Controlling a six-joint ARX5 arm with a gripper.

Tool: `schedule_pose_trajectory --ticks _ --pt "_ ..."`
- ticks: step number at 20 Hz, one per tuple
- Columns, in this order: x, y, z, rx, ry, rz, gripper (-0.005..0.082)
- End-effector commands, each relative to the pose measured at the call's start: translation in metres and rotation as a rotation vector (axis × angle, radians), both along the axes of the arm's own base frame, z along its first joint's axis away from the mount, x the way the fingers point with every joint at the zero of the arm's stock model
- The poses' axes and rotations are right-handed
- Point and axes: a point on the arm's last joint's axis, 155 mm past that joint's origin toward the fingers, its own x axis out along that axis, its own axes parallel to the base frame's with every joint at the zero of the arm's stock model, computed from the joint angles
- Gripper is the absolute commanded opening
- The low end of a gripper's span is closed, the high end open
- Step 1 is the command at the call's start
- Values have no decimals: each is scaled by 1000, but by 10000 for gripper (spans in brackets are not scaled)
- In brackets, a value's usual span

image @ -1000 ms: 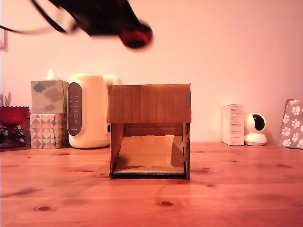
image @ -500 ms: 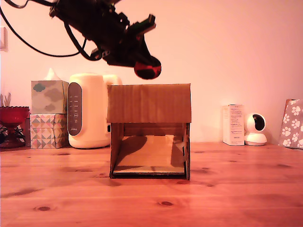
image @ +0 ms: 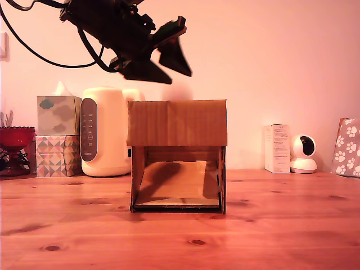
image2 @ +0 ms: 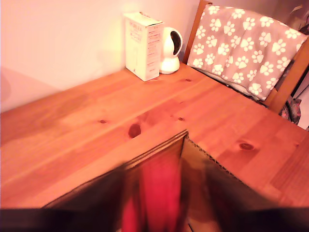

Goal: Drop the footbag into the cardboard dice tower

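- The cardboard dice tower (image: 177,154) stands on the wooden desk (image: 281,225), with its solid brown panel above and an opening below where a sloped ramp shows.
- The pincer (image: 171,66) hangs in the air above the top edge of the tower, toward the exterior view's left part of that edge, and does not touch the cardboard.
- Its two dark fingers (image: 175,56) are spread apart and nothing sits between them in the exterior view.
- The footbag (image2: 154,193) appears only in the wrist view, as a blurred red streak just beside the corrugated edge of the tower (image2: 193,145). I cannot tell if it is already inside the tower or just over the opening.
- In the exterior view, a faint pale smear lies just above the top edge of the tower, under the pincer; it is too weak to say what it is.
- A black cable (image: 50,59) runs from the arm toward the exterior view's left, well above the tower.
- Behind the tower, on the exterior view's left, stands a cream kettle (image: 107,132), and further that way two stacked tissue boxes (image: 58,135) and a red bowl (image: 14,138).
- On the exterior view's right of the tower, well apart from it, stand a white carton (image: 277,148) and a small white camera (image: 304,153) just beside each other.
- Further from the tower on that side is a cloth with paw prints (image2: 246,48), which hangs over a wooden chair (image2: 289,72) in the wrist view.
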Motion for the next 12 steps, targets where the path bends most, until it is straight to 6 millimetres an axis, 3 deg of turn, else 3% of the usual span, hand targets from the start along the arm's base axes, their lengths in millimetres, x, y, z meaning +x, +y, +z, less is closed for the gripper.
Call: schedule_pose_trajectory --ticks 1,3,4,7,8,12 --pt "-1 0 2 6 -2 -5 686" --pt "-10 0 4 11 18 -23 583" --pt "-14 1 5 15 30 -27 477" --pt "-27 7 6 32 68 -39 22" --pt "-32 10 5 43 86 -40 -13" --pt "-49 17 7 65 114 -60 -20"
